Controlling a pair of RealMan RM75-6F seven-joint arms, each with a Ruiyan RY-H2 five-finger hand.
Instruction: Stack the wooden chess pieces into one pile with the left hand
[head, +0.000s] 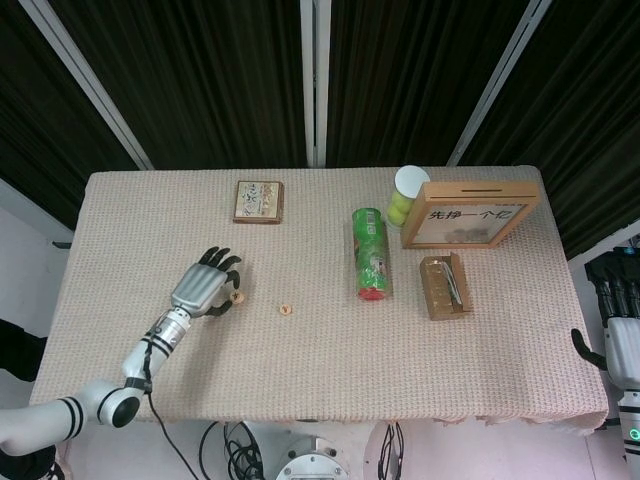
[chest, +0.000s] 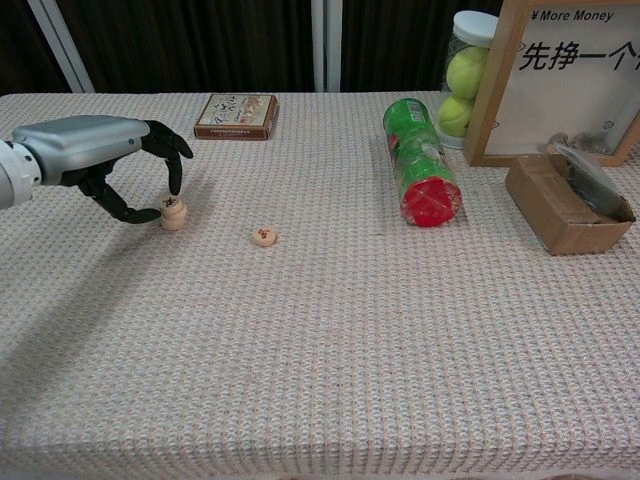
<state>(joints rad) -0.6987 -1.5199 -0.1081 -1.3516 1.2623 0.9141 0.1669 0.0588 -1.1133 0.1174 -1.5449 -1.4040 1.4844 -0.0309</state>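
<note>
Two wooden chess pieces stand stacked (chest: 173, 213) on the cloth at the left; the head view shows the stack (head: 235, 297) just right of my left hand (head: 204, 285). My left hand (chest: 100, 158) arches over the stack from the left. One fingertip (chest: 176, 187) hovers just above the top piece and the thumb lies low beside it, with a small gap showing. A third piece (chest: 264, 236) lies alone to the right, also visible from the head camera (head: 285, 310). My right hand (head: 618, 330) hangs off the table's right edge, fingers straight, holding nothing.
A green can (chest: 420, 172) lies on its side mid-table. Behind it stand a tennis ball jar (chest: 466, 80) and a framed sign (chest: 570, 75). An open cardboard box (chest: 566, 205) sits at the right, a small flat box (chest: 236, 116) at the back.
</note>
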